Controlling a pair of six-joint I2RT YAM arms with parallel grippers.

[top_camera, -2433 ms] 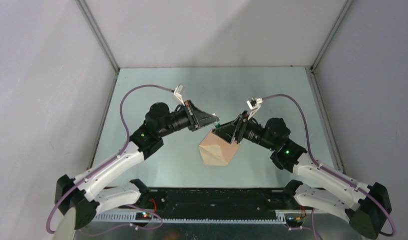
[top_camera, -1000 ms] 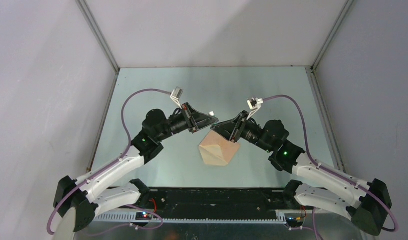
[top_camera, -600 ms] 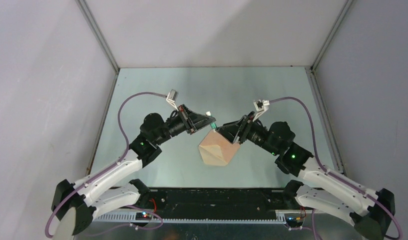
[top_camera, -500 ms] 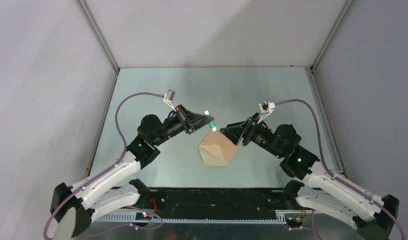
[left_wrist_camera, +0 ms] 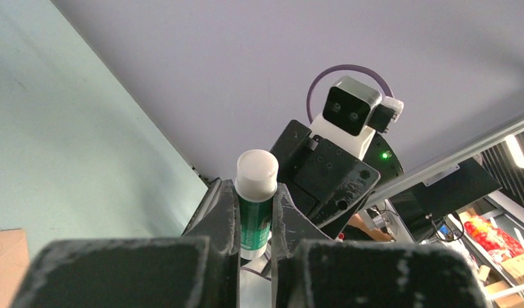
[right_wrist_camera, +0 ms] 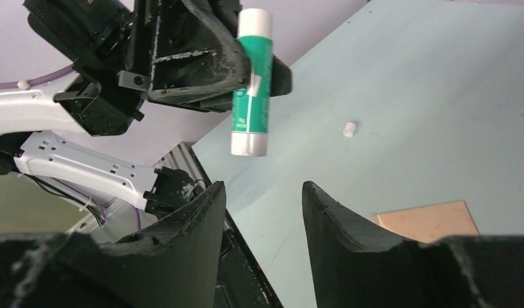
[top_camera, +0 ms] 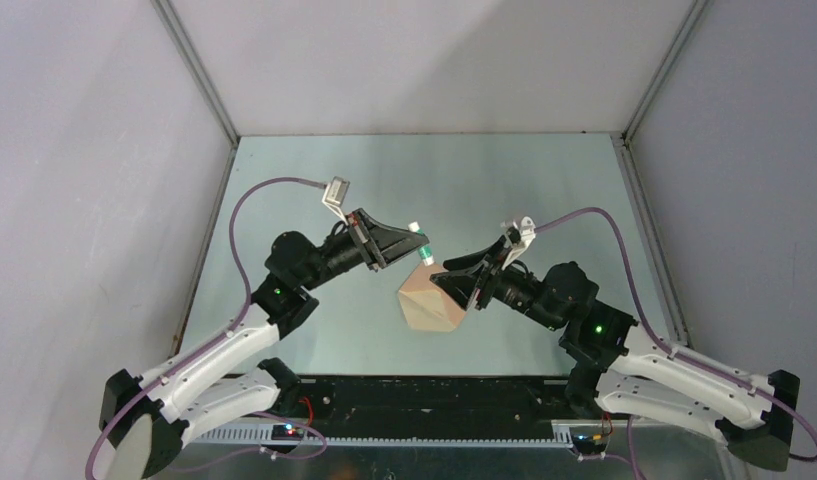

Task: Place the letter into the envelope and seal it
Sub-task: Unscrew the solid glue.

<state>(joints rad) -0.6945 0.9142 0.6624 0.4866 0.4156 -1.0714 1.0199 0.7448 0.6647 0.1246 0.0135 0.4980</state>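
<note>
The envelope (top_camera: 432,302) lies flat on the table (top_camera: 524,190), turned at an angle, midway between the two arms and just on the near side of both grippers. Fold lines cross its tan face. The letter cannot be told apart from it in any view. A tan corner of paper shows at the lower right of the right wrist view and another at the lower left of the left wrist view. The left gripper (top_camera: 409,243) is clamped on a glue stick (top_camera: 421,244), which has a green body. Its white end stands clear of the fingertips in the left wrist view, and its pale end hangs below them in the right wrist view. The stick is held in the air above the envelope's far corner. The right gripper (top_camera: 456,280) stands with its jaws apart and nothing between them. It points toward the left gripper, with the glue stick just beyond its fingertips. From above, its fingers overlap the envelope's far right edge; contact with the paper cannot be told. A small white piece (right_wrist_camera: 349,129) lies on the table apart from the envelope.
</note>
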